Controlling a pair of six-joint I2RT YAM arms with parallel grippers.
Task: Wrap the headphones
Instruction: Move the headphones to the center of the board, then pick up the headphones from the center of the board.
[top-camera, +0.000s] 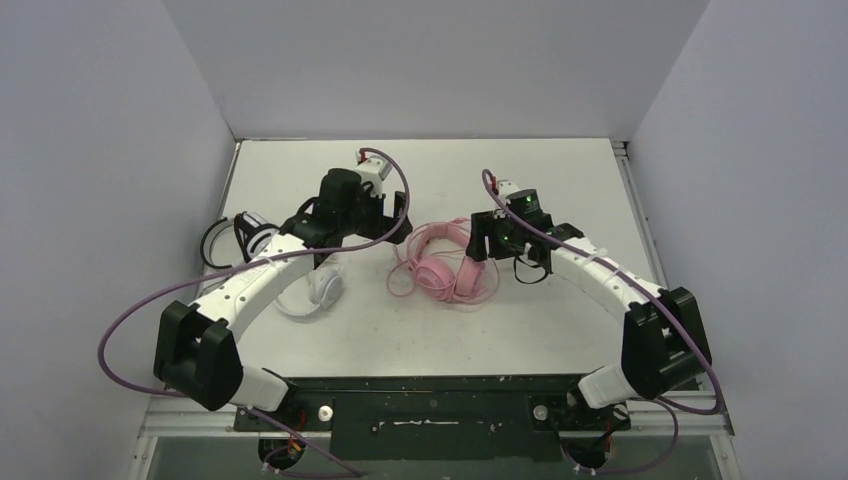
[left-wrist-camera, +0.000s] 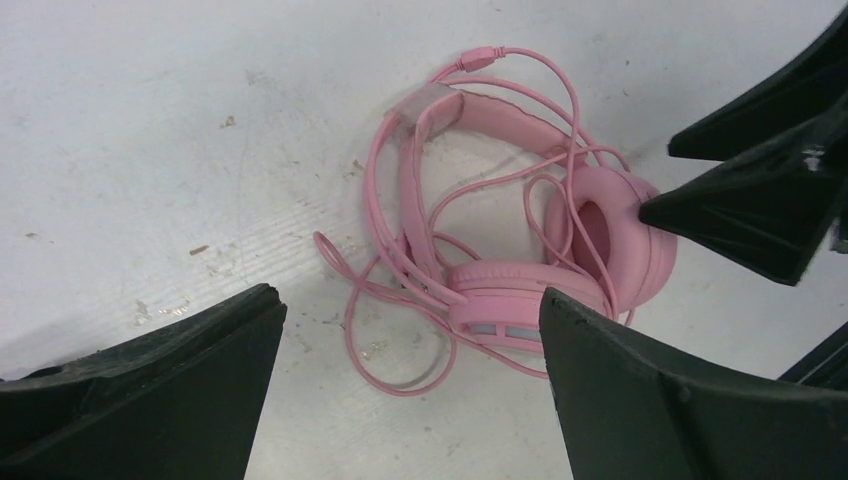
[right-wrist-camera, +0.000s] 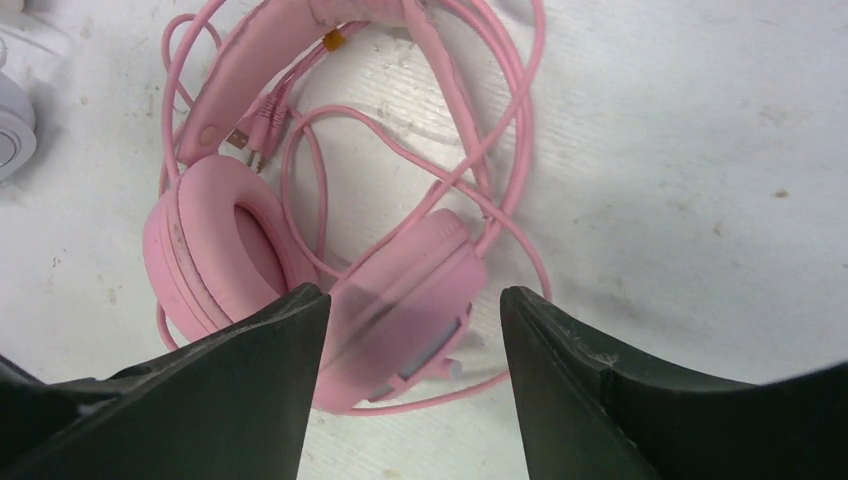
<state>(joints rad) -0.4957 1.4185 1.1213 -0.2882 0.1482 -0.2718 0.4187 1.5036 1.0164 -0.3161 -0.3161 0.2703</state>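
- right gripper (right-wrist-camera: 415, 295) spread astride pink headset (right-wrist-camera: 215, 240) cup, no pinch
- left gripper (left-wrist-camera: 410, 298) spread wide
- catch loose cable (right-wrist-camera: 520, 120) between fingers, then wind

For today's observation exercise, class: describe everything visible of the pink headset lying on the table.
The pink headset lies on the white table: matte plastic, padded band, two cushioned ear cups. Its pink cable loops loosely over and around it, plug near the band. The right gripper straddles one ear cup, jaws open.

Left claw (left-wrist-camera: 408, 295) tilts downward, spread wide; right claw (right-wrist-camera: 412, 290) opposite seems parted less.
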